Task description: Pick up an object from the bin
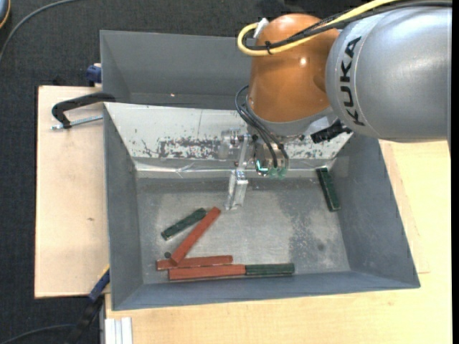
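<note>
six slim sticks lie in the grey metal bin [373, 221], three red-brown and three dark green. the arm [401, 63] comes in from 3 o'clock. below its orange cover [287, 70] the hand [235, 194] hangs near the middle of the bin, a little toward 12 o'clock and close to the far wall. it points down at bare floor. i cannot tell how far it is open, nor whether it has hold of anything. nearest to it, toward 7 o'clock, is the slanting red-brown stick [195, 236]; its upper end lies near the hand's lower end, and i cannot tell if they touch. on that stick's 9 o'clock side lies the slanting dark green stick [183, 223], its upper end just beside the red-brown one's and its lower end spread away from it. the slanting red-brown stick's lower end runs down onto the flat red-brown pair [201, 266], which lie side by side along the near wall at 7 o'clock. the front dark green stick [269, 269] lies at 6 o'clock, end to end with the nearer stick of that pair. the side dark green stick [328, 188] lies at 3 o'clock by the foot of the wall there, well apart from the others.
</note>
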Controlling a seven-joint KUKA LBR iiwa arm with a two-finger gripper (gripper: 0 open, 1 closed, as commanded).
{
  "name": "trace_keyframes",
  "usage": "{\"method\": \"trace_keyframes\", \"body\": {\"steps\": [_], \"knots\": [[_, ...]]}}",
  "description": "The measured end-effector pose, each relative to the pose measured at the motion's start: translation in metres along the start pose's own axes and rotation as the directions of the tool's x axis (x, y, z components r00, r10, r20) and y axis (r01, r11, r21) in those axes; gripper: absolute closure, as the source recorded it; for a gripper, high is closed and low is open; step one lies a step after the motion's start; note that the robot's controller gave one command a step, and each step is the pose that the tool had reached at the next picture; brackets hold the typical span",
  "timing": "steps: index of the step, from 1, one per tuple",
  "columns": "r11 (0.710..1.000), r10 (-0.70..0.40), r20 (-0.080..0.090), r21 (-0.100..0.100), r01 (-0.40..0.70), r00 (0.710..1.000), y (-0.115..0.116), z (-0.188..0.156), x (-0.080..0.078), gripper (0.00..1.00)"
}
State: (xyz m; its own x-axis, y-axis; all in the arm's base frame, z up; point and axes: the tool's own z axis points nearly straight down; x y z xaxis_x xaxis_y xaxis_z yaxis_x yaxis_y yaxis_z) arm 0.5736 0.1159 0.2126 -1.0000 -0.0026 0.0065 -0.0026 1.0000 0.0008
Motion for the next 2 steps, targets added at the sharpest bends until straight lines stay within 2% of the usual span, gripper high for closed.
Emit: {"method": "trace_keyframes", "body": {"steps": [1, 2], "knots": [[1.000, 0.016, 0.000, 0.001, -0.016, 1.000, -0.028, 0.146, -0.011, 0.00], [0.916, -0.401, 0.016, 0.001, 0.401, 0.916, 0.061, 0.110, -0.006, 0.00]]}}
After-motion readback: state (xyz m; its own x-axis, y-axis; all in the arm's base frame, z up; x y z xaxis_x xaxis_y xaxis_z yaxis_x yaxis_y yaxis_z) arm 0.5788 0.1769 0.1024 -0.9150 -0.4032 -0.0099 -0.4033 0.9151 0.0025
